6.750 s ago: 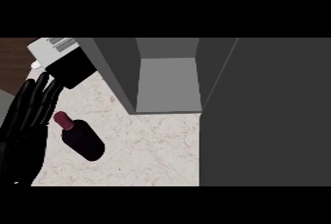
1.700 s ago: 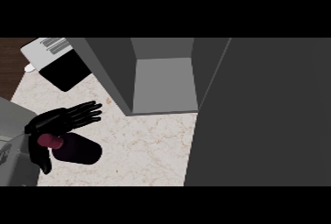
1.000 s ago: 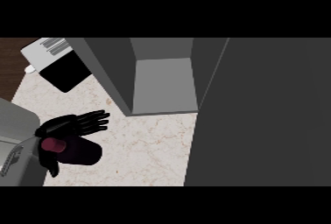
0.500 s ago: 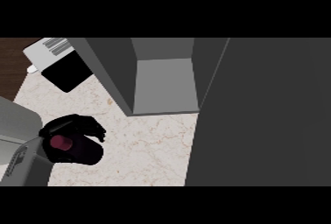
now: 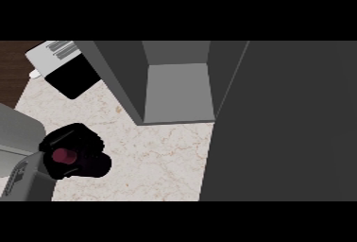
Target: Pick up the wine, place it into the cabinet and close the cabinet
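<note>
The wine bottle (image 5: 67, 155) stands nearly upright at the lower left of the head view, its maroon top facing me and its dark body below it. My left hand (image 5: 68, 135) is curled round the bottle's neck and shoulder and hides part of it. The grey forearm (image 5: 21, 160) comes in from the left edge. The grey cabinet (image 5: 178, 90) stands open at the top centre, and its inside is bare. Its dark door (image 5: 286, 123) is swung wide and fills the right side. My right hand does not show.
A black and white appliance (image 5: 64, 71) sits at the top left, beside the cabinet's left wall. Pale marbled counter (image 5: 157, 156) lies between the bottle and the cabinet. Dark wood (image 5: 14, 59) shows beyond the counter's left edge.
The left hand's straight fingers have curled round the bottle. The bottle, which lay flat on the counter, now stands with its top towards me.
</note>
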